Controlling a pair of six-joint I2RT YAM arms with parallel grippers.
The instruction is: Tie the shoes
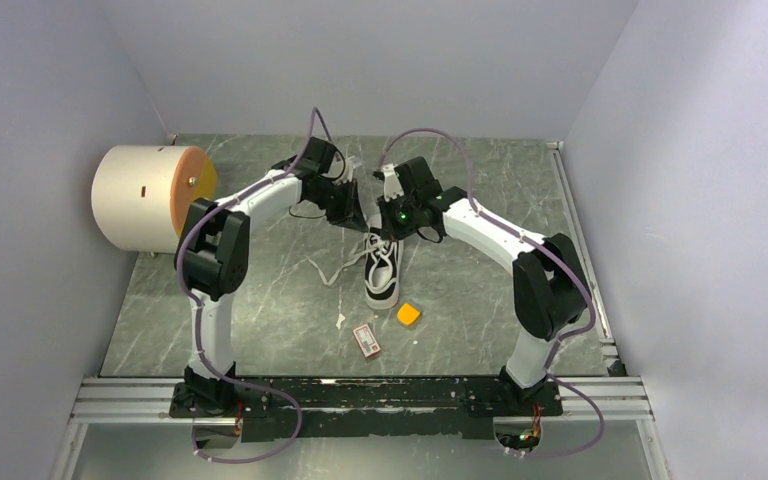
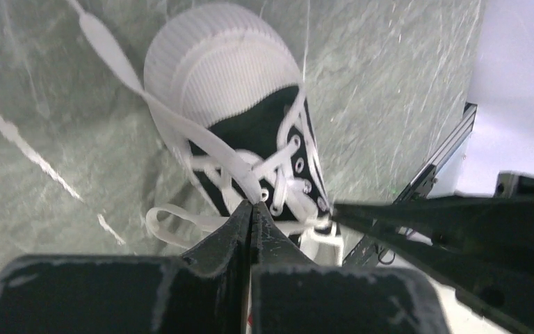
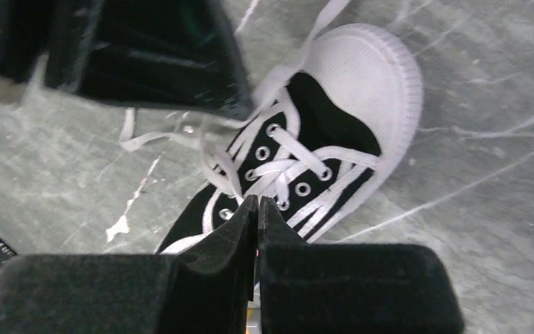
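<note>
The shoe [image 1: 383, 272] is a black-and-white sneaker lying mid-table, white toe away from the arm bases. Its long white laces trail off to its left [image 1: 332, 268]. Both grippers hang close together over the lacing. My left gripper [image 2: 253, 204] [image 1: 362, 222] is shut on a lace [image 2: 181, 122] that runs taut from its tips past the toe [image 2: 229, 69]. My right gripper [image 3: 258, 200] [image 1: 390, 232] is shut at the eyelets, with a lace strand [image 3: 222, 170] ending at its tips. The shoe [image 3: 334, 125] fills the right wrist view. The left gripper's body [image 3: 146, 56] hides the upper left there.
A cream cylinder with an orange face [image 1: 150, 197] lies at the far left by the wall. A small orange block [image 1: 409, 314] and a red-and-white card [image 1: 367, 340] lie just near of the shoe's heel. Walls close in three sides; a metal rail [image 1: 360, 395] runs along the near edge.
</note>
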